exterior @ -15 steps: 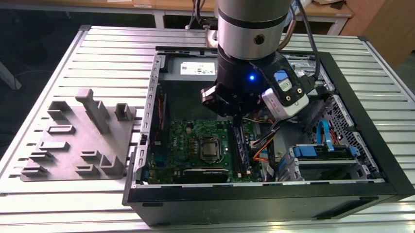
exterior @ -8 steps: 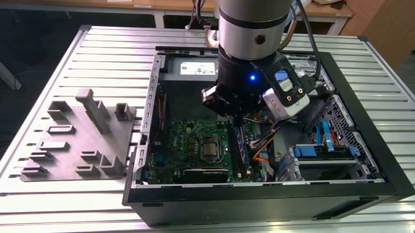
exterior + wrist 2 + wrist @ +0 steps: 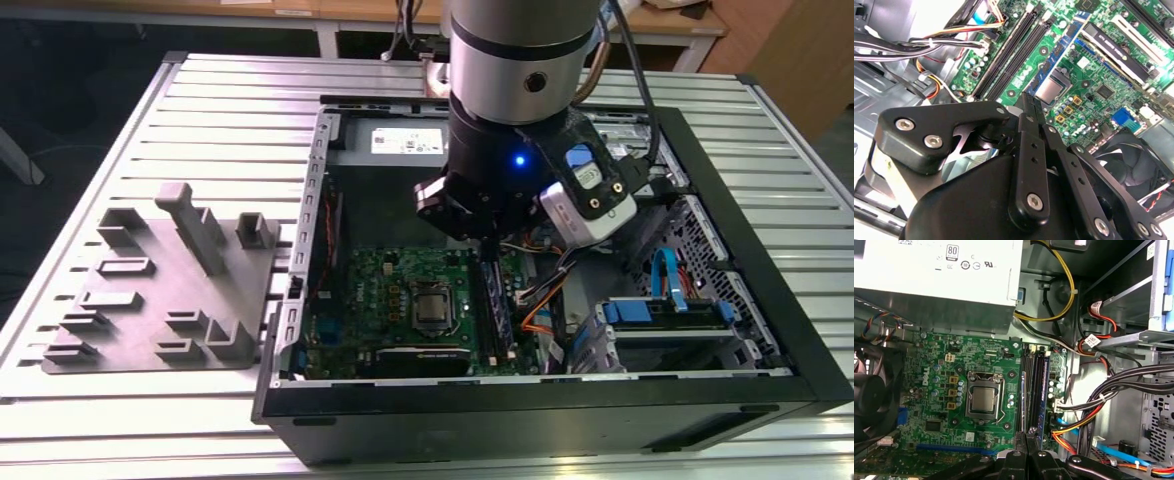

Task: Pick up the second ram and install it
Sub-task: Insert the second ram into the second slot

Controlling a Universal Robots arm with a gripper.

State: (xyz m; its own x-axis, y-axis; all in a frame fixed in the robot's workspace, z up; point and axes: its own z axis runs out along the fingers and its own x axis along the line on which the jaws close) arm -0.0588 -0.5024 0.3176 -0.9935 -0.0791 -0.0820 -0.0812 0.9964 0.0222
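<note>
My gripper [image 3: 487, 243] hangs inside the open computer case, just above the black memory slots [image 3: 491, 305] on the green motherboard [image 3: 387, 300]. Its fingers [image 3: 1029, 130] look pressed together, with the end of a thin memory stick between the tips. In the second wrist view the gripper [image 3: 1031, 107] holds one end of this thin blue-green stick, which I take for the second ram [image 3: 1064, 42]. That stick hangs on edge beside the CPU socket [image 3: 984, 397]. In the first wrist view the gripper [image 3: 1027, 437] lines up with the second ram [image 3: 1023, 400], seen edge-on. Another bluish stick [image 3: 1044, 390] stands further out.
A grey plastic tray [image 3: 160, 290] with upright blocks lies on the slatted table at the exterior view's left. Orange, red and black cables [image 3: 1079, 425] crowd the case beside the slots. A black fan [image 3: 1134, 160], a power supply [image 3: 939, 270] and a drive cage [image 3: 667, 315] surround the board.
</note>
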